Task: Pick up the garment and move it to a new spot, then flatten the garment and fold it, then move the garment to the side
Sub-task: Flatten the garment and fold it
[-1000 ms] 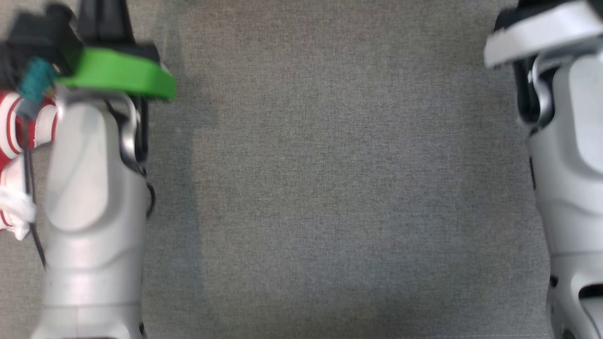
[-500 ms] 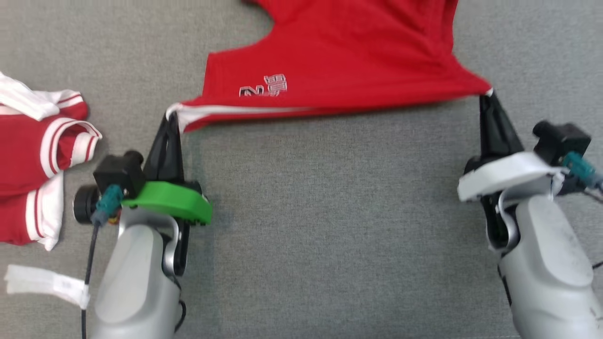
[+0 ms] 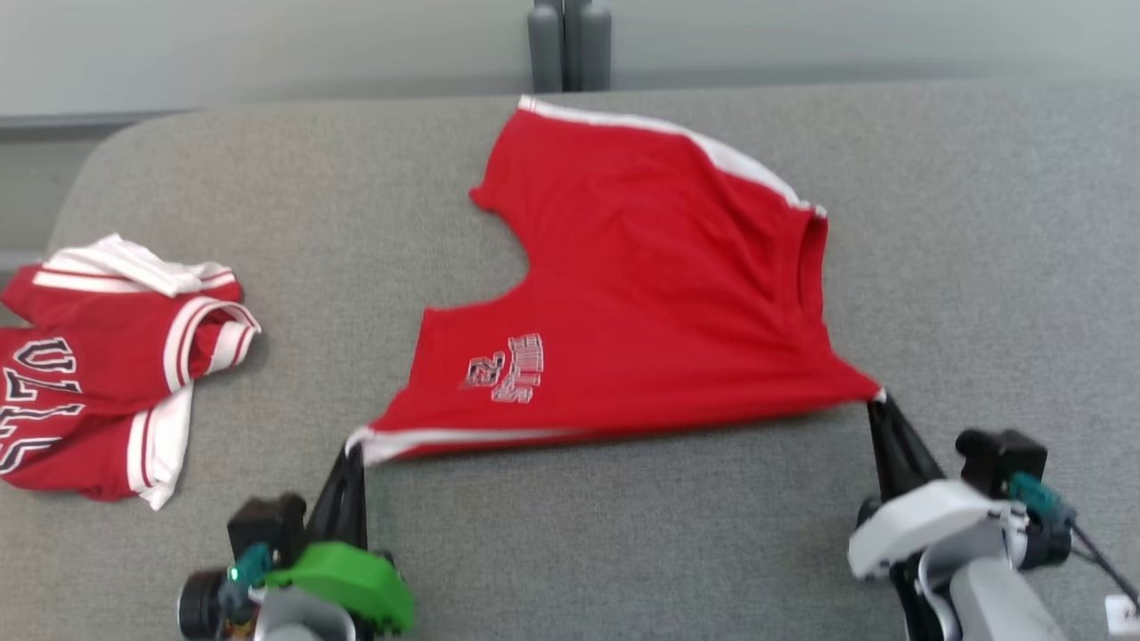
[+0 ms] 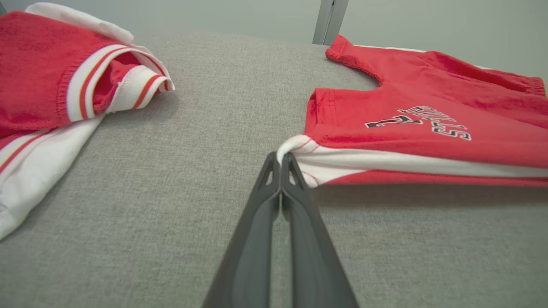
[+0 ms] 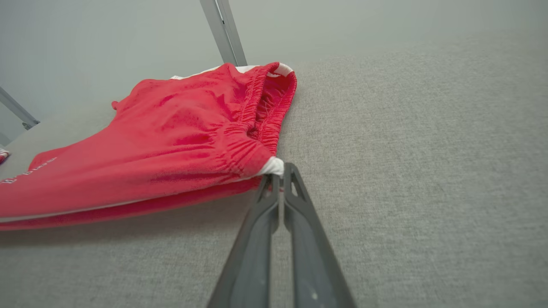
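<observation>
Head view: the red garment (image 3: 641,294) lies spread mid-bench (image 3: 623,534), its near edge pulled taut between the left tool (image 3: 354,454) and the right tool (image 3: 877,405). Since half a second ago the whole frame has shifted, so the camera has tilted up. The grips are unchanged, and flattening looks under way.

Left wrist view: the jaws are clenched on the white-striped hem corner.

Right wrist view: the jaws are clenched on the waistband corner.

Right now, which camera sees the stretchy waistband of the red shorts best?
The right wrist view: the waistband of the red shorts is close, its gathers and opening clear. The head view shows it as a thin edge; the left wrist view catches just a far corner.
</observation>
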You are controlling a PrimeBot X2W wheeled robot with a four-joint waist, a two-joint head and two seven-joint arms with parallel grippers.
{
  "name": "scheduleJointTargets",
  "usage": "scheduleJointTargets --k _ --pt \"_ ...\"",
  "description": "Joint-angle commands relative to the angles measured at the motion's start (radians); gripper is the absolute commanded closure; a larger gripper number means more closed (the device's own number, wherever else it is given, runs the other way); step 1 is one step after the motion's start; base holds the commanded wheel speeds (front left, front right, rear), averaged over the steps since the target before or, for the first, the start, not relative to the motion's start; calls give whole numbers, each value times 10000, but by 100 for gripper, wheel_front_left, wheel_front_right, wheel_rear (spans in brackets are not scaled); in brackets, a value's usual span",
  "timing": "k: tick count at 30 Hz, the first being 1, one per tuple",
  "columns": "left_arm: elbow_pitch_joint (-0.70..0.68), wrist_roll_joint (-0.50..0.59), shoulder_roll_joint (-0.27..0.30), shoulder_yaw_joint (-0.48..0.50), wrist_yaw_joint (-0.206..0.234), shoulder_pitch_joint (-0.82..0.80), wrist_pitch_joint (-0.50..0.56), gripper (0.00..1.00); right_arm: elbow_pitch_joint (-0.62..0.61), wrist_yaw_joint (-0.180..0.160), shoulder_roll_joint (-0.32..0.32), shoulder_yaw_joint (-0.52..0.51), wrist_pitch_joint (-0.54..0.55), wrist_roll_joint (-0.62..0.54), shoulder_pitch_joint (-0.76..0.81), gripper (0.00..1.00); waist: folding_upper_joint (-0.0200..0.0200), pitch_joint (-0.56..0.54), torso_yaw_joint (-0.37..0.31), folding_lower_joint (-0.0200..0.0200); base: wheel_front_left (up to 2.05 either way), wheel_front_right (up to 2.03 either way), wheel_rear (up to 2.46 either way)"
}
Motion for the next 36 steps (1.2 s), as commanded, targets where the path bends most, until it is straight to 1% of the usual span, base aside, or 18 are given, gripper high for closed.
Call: scheduleJointTargets --k 1,3,10,15,21,29,36 --pt "92 -121 242 287 190 498 -4 100 104 -160 -198 -225 -53 195 467 100 0 -978 2 1 0 0 0" --pt "89 -169 244 307 213 989 -5 100 174 -159 -166 -77 -53 175 916 100 0 -1262 12 1 0 0 0" --pt "-165 -170 239 355 256 2291 -4 100 47 -157 -109 373 -51 239 2079 100 0 -1548 10 1 0 0 0" --pt "-426 28 228 458 272 2925 -5 100 -213 -158 -124 685 -51 320 2740 100 0 -1671 6 1 0 0 0" --pt "-728 -141 230 569 437 3311 -5 100 -430 -158 -142 725 -51 528 3168 100 0 -1704 -121 1 0 0 0" --pt "-1220 45 218 430 290 1941 -5 100 -818 -156 0 556 -51 625 2286 100 0 -1264 -314 1 0 0 0" --pt "-963 400 185 147 9 -462 -3 100 -819 -106 136 691 -50 677 505 100 0 -88 -588 1 0 0 0"
